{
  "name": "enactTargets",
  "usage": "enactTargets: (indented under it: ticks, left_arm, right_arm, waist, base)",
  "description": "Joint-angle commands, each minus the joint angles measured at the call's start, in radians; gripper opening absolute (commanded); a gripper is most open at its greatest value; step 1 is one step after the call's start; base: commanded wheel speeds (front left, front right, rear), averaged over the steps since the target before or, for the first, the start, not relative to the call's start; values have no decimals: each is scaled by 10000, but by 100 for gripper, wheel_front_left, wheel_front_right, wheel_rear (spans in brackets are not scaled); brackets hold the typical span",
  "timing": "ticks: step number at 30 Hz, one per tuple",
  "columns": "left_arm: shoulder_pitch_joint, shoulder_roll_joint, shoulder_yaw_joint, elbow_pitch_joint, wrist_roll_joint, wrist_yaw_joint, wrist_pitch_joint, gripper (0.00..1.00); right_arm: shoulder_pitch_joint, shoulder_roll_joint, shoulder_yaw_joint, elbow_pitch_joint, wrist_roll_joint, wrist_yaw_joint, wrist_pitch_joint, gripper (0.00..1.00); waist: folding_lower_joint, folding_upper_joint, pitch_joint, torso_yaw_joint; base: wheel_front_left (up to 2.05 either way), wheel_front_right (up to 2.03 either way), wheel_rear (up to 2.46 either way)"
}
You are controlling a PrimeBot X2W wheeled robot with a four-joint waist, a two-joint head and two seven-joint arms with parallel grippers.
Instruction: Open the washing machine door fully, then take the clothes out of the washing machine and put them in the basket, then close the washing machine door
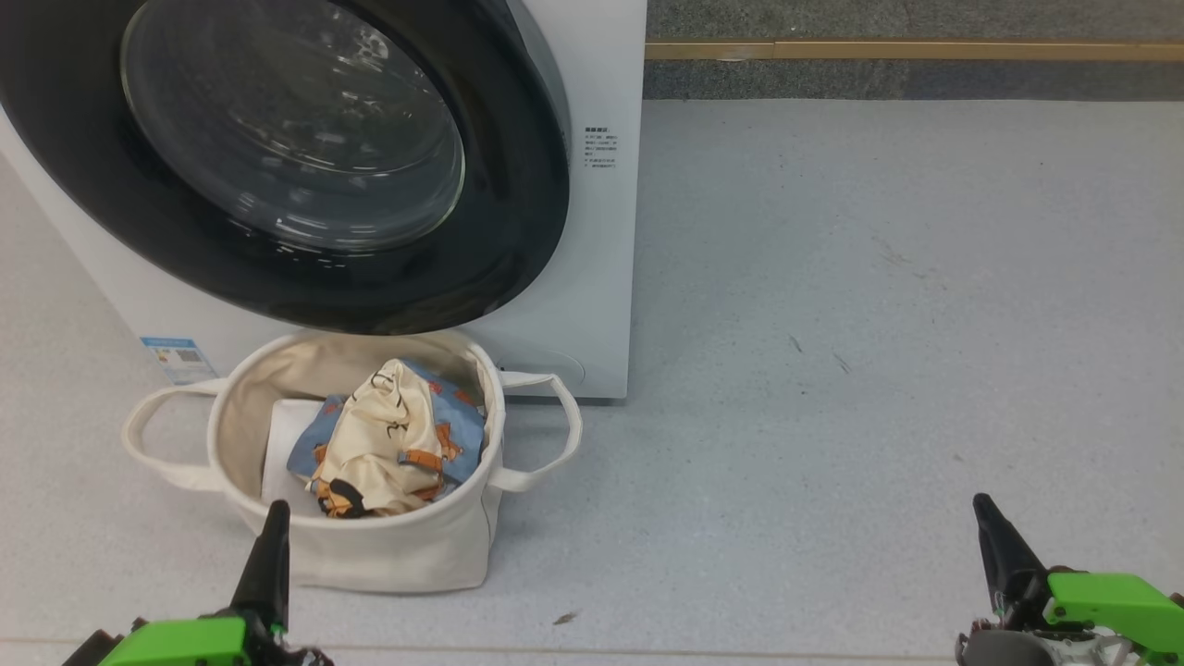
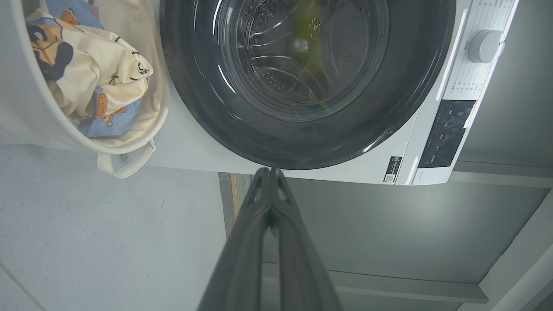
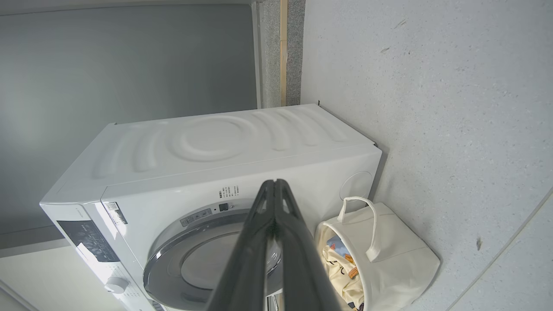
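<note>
left pincer hangs low at the near left, its two dark fingers pressed together on nothing, the tip just before the rim of the basket. the basket sits on the floor right up against the washing machine, under the bulge of the washing machine door. the clothes lie bunched inside it, beside a plain white sheet. the door looks swung to against the front and no fabric shows through its glass, so i'd judge all three steps done. the one move left would be a check that the door has latched, which i cannot tell from here. further right the floor has a few scuffs, and the right pincer hangs closed and empty, well apart from everything. nothing stands in either arm's way.
</note>
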Motion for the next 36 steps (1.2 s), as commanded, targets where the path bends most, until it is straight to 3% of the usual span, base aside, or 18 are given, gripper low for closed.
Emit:
enactTargets:
  ticks: [1,36]
  left_arm:
    - [-239,58,344,-393,-36,-69,84,0]
    - [-239,58,342,-393,-37,-69,83,0]
  right_arm:
    - [-485,-58,186,-309,49,31,81,0]
    - [-485,-58,190,-309,52,31,77,0]
  waist:
    - [0,0,0,0]
    - [0,0,0,0]
  base:
    - [0,0,0]
    - [0,0,0]
